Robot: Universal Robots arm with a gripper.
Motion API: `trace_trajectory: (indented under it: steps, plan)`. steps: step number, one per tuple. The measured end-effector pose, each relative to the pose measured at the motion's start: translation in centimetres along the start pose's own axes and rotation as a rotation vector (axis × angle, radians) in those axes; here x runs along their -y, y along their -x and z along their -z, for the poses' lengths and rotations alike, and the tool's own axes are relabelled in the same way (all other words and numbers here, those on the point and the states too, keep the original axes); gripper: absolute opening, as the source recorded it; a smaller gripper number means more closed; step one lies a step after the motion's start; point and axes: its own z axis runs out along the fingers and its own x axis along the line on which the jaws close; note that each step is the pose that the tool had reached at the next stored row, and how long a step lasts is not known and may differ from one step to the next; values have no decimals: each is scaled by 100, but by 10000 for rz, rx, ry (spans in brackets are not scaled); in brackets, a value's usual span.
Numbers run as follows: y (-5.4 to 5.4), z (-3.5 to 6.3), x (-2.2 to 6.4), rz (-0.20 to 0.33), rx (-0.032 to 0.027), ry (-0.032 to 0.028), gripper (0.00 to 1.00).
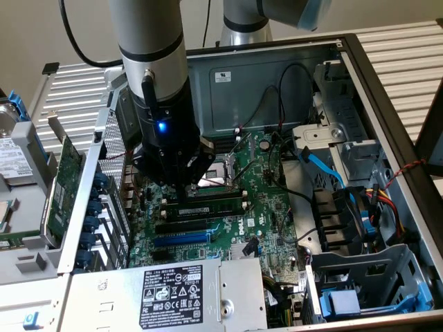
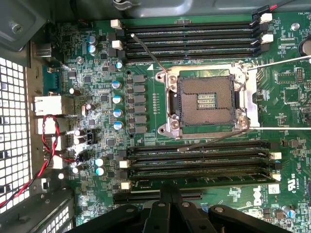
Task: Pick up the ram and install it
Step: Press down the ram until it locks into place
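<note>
The ram (image 1: 216, 205), a long dark-green stick with a pale label, stands on edge in a memory slot just in front of the CPU socket (image 1: 220, 173). In the wrist view the ram (image 2: 218, 180) lies along the slot nearest the fingers, with white clips at both ends. My gripper (image 1: 188, 191) hangs low over the motherboard, at the end of the stick towards the exterior view's left. Its black fingers (image 2: 168, 193) are shut, their tips right at the stick's top edge. Whether they touch it I cannot tell. Nothing is held between them.
The open CPU socket (image 2: 209, 99) has thin metal levers sticking out. Empty black memory slots (image 2: 194, 39) run beyond it. A wide green expansion card (image 1: 66, 180) stands outside the case wall. The power supply (image 1: 173, 290) and a drive cage with blue cables (image 1: 346, 214) hem in the board.
</note>
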Motion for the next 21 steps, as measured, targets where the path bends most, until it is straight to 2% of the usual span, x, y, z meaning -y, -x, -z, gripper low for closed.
trace_trajectory:
  steps: [21]
  plan:
    - [-17,-66,4,-41,-2,6,11]
